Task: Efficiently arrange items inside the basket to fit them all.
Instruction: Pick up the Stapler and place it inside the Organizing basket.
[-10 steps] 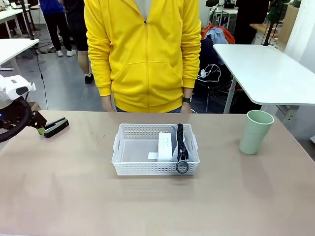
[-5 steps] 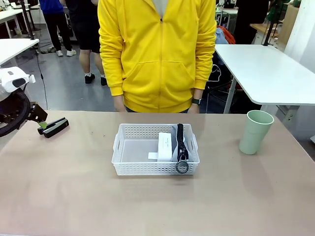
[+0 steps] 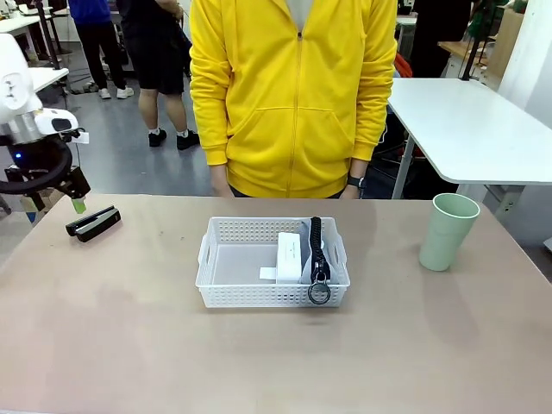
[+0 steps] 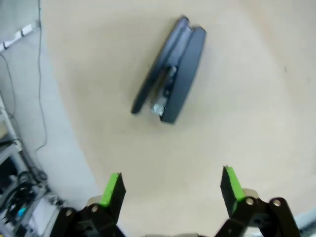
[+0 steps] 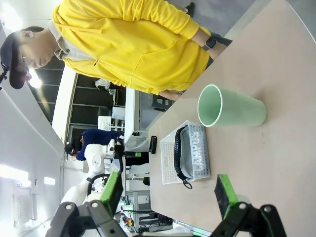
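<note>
The table [image 3: 129,345] spans the lower front view, with a person [image 3: 293,95] in yellow at top centre. The basket [image 3: 220,293] sits mid-frame and holds the pouch [image 3: 316,250] on edge at its right wall, the box [image 3: 290,256] beside it. The cup [image 3: 447,231] stands at right, the bar [image 3: 93,222] at left. The left end effector [image 4: 172,183], over the bar, and the right end effector [image 5: 168,186] both gape wide, empty.

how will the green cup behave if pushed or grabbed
The pale green cup stands upright, taller than wide, on a narrower base: a push near the rim would probably tip it, and then it could roll. It looks empty, so likely light. Its smooth tapered wall may slip.
</note>
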Robot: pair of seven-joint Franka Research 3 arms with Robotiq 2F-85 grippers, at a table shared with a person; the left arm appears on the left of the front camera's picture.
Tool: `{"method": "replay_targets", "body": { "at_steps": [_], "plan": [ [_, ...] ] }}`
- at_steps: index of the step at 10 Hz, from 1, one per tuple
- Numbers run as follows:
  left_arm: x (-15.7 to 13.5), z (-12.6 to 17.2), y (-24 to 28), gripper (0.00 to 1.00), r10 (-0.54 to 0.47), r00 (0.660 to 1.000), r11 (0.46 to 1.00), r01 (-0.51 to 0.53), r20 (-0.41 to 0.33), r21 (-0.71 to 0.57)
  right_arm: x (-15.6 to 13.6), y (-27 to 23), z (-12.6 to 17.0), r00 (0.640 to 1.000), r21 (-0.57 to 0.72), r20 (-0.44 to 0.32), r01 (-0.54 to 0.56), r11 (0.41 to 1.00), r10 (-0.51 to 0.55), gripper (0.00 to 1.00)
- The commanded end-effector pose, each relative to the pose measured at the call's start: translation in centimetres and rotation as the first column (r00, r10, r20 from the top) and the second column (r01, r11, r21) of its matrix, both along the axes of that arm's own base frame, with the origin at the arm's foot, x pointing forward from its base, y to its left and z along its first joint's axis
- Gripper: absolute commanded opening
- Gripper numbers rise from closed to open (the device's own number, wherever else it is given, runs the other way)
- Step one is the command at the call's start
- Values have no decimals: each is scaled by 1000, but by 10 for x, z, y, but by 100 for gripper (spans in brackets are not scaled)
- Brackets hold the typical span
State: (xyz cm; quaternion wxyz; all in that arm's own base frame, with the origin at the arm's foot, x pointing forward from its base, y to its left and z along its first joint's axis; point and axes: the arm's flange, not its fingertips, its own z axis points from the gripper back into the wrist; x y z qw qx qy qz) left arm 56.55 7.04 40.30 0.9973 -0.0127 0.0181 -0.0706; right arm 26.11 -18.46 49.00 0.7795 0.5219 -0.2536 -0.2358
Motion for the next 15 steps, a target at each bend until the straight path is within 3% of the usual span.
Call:
{"method": "replay_targets", "body": {
  "at_steps": [1, 4, 7, 8, 9, 10, 13, 14, 15],
  "plan": [
    [38, -4, -3, 100, 17, 1000, 999, -16, -26, 28, 2, -1, 0, 999, 3, 37, -4, 1000, 4, 100],
    [61, -16, -7, 100, 24, 1000, 1000, -24, -15, -12, 2, -1, 0, 999, 3, 37, -4, 1000, 4, 100],
    [63, -24, -3, 100, -6, 1000, 999, 6, -8, -44, 2, -1, 0, 999, 3, 37, -4, 1000, 4, 100],
    [55, -26, -5, 100, -302, 953, 952, 303, 22, -41, 2, -1, 0, 999, 3, 37, -4, 1000, 4, 100],
    [48, -27, -4, 100, -534, 844, 844, 535, 45, -28, 2, -1, 0, 999, 3, 37, -4, 1000, 4, 100],
    [44, -27, 0, 100, -646, 758, 751, 653, 93, -99, 2, -1, 0, 999, 3, 37, -4, 1000, 4, 100],
    [36, -30, -7, 100, -704, 702, 694, 712, 107, -107, 2, -1, 0, 999, 3, 37, -4, 1000, 4, 100],
    [37, -29, -15, 100, -649, 759, 743, 649, 58, -164, 2, -1, 0, 999, 3, 37, -4, 1000, 4, 100],
    [47, -29, -9, 100, -694, 714, 711, 700, 97, -70, 2, -1, 0, 999, 3, 37, -4, 1000, 4, 100]
  ]
}}
